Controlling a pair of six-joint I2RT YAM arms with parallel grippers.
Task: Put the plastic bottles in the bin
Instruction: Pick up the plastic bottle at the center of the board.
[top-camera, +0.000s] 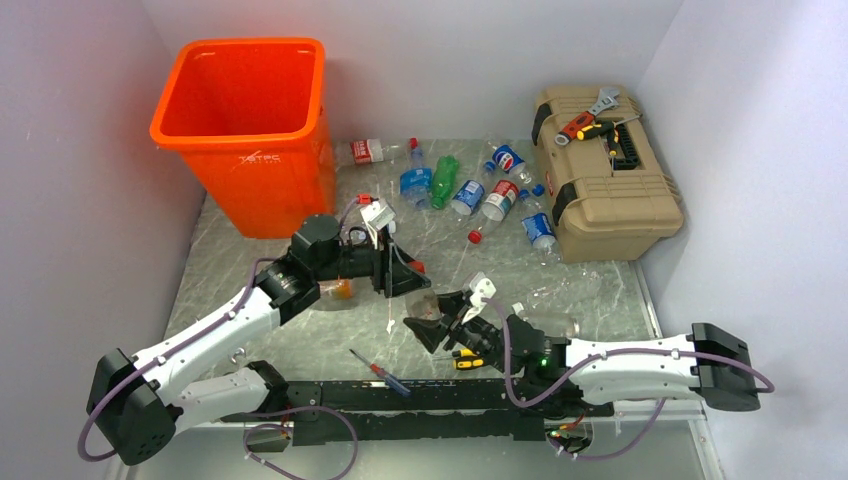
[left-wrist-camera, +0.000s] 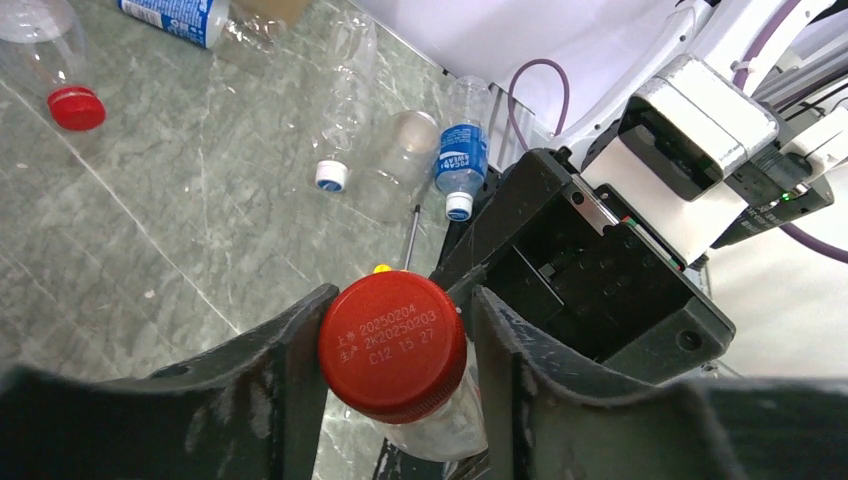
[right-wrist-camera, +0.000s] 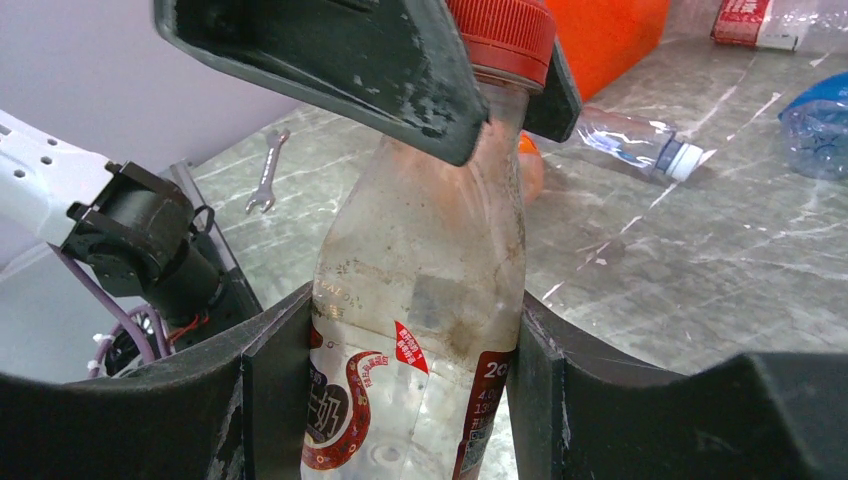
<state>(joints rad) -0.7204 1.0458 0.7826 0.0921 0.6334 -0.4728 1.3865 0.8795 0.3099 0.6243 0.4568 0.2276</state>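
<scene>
A clear bottle (right-wrist-camera: 420, 270) with a red cap (left-wrist-camera: 392, 345) and a dark red label is held above the table between both arms. My right gripper (right-wrist-camera: 415, 330) is shut on its body, one finger pressed on each side. My left gripper (left-wrist-camera: 405, 295) comes in from the cap end and is closing on the cap and neck, and its fingers (right-wrist-camera: 400, 70) show at the top of the right wrist view. In the top view the bottle (top-camera: 425, 300) hangs mid-table. The orange bin (top-camera: 265, 180) stands at the back left. Several more bottles (top-camera: 470, 190) lie at the back centre.
A tan toolbox (top-camera: 610, 190) with tools on its lid stands at the back right. A red-handled screwdriver (top-camera: 378, 372) and a yellow-handled one (top-camera: 465, 362) lie near the front edge. An orange-capped bottle (top-camera: 343, 290) sits under the left arm, and a crushed clear bottle (top-camera: 545, 320) lies by the right arm.
</scene>
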